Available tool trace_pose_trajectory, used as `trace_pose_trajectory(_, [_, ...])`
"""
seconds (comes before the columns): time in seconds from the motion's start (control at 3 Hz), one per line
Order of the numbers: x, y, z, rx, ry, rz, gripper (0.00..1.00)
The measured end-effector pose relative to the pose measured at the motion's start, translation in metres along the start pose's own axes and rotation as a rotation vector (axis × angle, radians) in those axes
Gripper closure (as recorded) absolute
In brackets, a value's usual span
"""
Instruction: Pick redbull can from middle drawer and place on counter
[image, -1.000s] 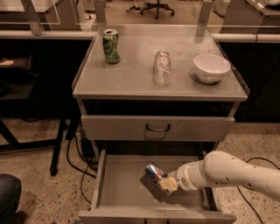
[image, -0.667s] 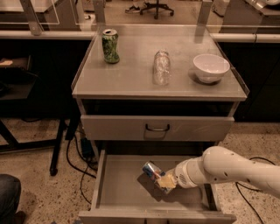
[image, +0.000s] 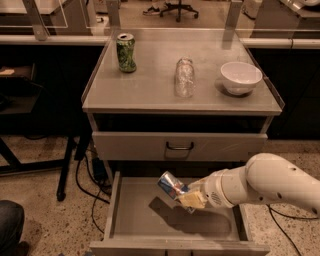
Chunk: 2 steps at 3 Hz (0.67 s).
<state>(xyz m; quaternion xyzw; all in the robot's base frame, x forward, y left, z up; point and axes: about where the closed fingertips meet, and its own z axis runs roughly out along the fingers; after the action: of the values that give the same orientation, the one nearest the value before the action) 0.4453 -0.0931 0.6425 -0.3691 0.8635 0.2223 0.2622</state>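
Observation:
The redbull can (image: 171, 184) is blue and silver, tilted, and held by my gripper (image: 188, 197) above the floor of the open middle drawer (image: 145, 220). The gripper is shut on the can's lower end, and its yellowish fingers (image: 193, 200) show beside it. My white arm (image: 260, 187) reaches in from the right. The can's shadow falls on the drawer floor below it. The counter (image: 150, 85) is the grey cabinet top above.
On the counter stand a green patterned can (image: 126, 52) at the back left, a clear bottle in the middle and a white bowl (image: 240, 77) at the right. A closed drawer front with a dark loop handle (image: 179, 146) sits above the open drawer.
The gripper has lifted the redbull can higher and a little to the left inside the drawer; the arm has risen with it.

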Motion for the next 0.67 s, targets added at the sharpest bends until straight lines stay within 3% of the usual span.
trace_pose_trajectory(0.33, [-0.004,-0.001,0.0,0.002,-0.014,0.002,1.0])
trace_pose_trajectory(0.67, [-0.05,0.001,-0.031,0.043,-0.101,-0.049,1.0])
